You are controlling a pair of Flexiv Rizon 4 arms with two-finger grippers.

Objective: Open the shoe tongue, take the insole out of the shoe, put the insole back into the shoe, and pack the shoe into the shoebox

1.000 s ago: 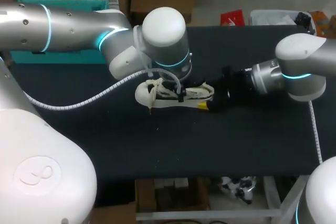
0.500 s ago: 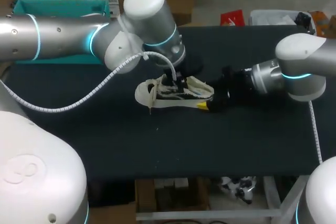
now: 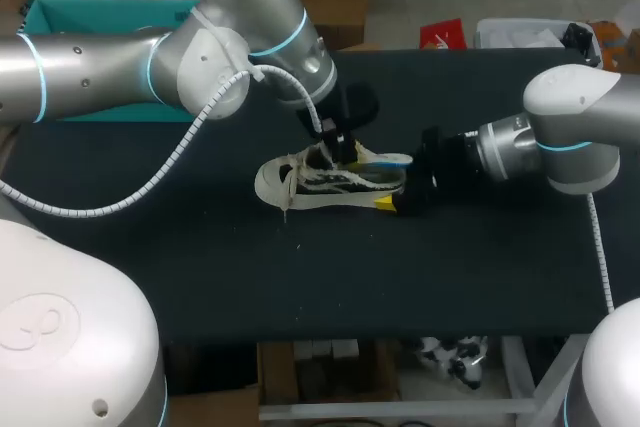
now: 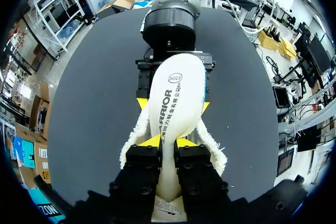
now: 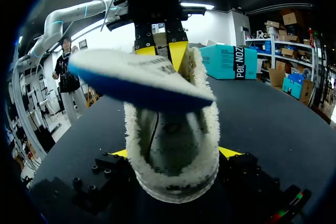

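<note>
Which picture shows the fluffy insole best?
The left wrist view: the insole fills the middle, its white top facing the camera, pinched in the left end effector. The right wrist view shows its blue underside end-on, above the shoe. The head view shows only a small sliver of it.

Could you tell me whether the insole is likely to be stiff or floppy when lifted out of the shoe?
Probably fairly springy: the insole juts from the left end effector with little droop. Likely light, since a pinch near the middle holds its free end up. Its soft-looking top should grip rather than slip.
</note>
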